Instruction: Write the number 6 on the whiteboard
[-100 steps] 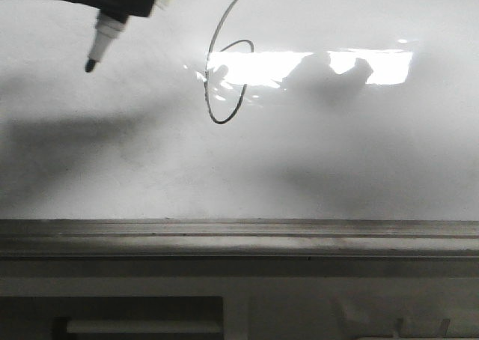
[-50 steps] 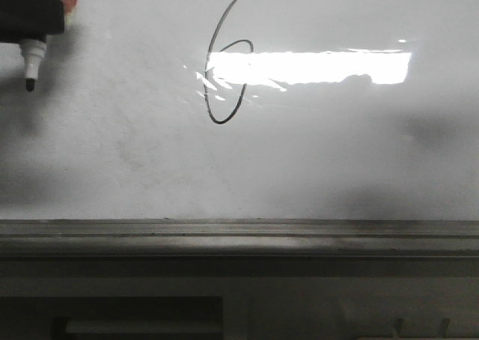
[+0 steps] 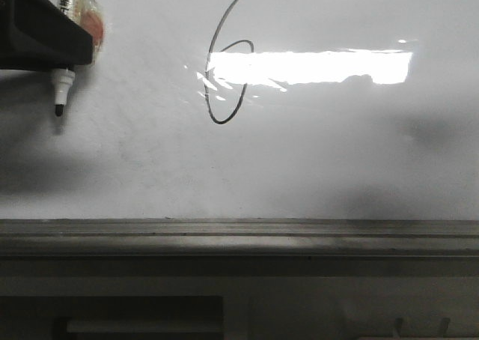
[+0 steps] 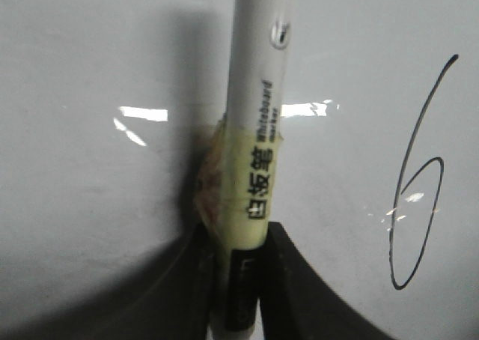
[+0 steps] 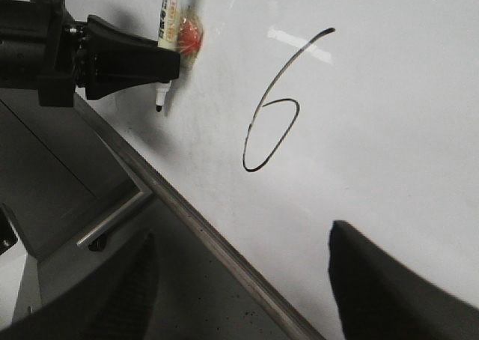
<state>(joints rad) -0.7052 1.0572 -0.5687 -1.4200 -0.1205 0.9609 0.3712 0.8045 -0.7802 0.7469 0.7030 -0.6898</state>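
A thin black number 6 (image 3: 224,63) stands on the glossy whiteboard (image 3: 337,153); it also shows in the left wrist view (image 4: 419,198) and the right wrist view (image 5: 277,115). My left gripper (image 3: 52,37) is at the board's upper left, well left of the 6, shut on a white whiteboard marker (image 4: 254,160) wrapped in yellowish tape. The marker's black tip (image 3: 58,109) points down, and I cannot tell whether it touches the board. My right gripper (image 5: 239,287) is open and empty over the board's lower edge; it is out of the front view.
A grey metal ledge (image 3: 239,239) runs along the board's lower edge. Bright rectangular glare (image 3: 314,67) crosses the 6's loop. Below the ledge is a grey cabinet with a bar handle (image 5: 112,220).
My left gripper with the marker swept left away from the 6, then came a little right and down, tip pointing down. The 6 is unchanged.
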